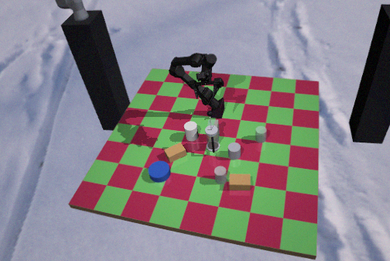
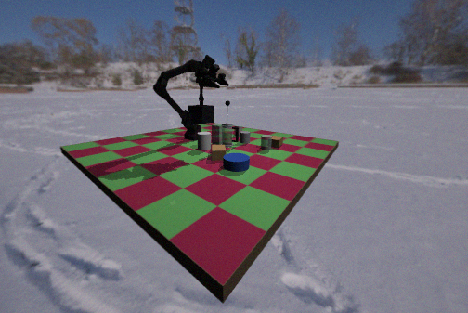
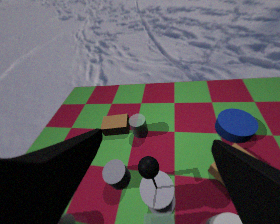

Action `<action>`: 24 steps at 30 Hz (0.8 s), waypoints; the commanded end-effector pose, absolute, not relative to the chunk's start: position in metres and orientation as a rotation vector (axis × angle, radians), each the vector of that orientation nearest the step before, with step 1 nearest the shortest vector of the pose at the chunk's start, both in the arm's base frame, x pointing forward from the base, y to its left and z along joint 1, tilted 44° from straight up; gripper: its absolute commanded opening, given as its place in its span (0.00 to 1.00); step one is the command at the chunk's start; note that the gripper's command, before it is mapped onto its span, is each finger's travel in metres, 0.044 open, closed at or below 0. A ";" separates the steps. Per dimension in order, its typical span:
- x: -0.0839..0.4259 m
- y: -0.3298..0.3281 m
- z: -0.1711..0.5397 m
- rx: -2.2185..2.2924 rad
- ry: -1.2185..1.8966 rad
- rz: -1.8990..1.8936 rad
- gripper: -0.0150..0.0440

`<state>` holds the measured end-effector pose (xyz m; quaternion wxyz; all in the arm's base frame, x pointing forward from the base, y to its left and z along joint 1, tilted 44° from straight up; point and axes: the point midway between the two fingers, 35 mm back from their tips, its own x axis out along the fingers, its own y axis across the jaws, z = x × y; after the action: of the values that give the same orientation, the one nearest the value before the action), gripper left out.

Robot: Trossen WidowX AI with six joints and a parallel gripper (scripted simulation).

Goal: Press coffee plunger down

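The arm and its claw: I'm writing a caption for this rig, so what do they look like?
The arm is black all over, slim, built of rounded jointed links on a boxy black base. The claw has two plain black fingers, broad at the root and narrowing to blunt points in the wrist view. No cables, markings or coloured parts can be made out.

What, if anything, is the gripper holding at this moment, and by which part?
Nothing is held. The gripper is wide open, its fingers apart from the plunger knob of the coffee press, which stands untouched below it.
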<state>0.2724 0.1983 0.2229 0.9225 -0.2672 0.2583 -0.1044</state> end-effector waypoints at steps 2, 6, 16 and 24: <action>0.251 0.195 0.194 -0.732 0.576 -0.193 1.00; 0.251 0.178 0.175 -0.732 0.578 -0.189 1.00; 0.253 0.160 0.154 -0.734 0.580 -0.183 1.00; 0.264 0.156 0.148 -0.732 0.583 -0.182 1.00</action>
<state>0.2602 0.1578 0.1501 0.8881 -0.3535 0.2799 -0.0888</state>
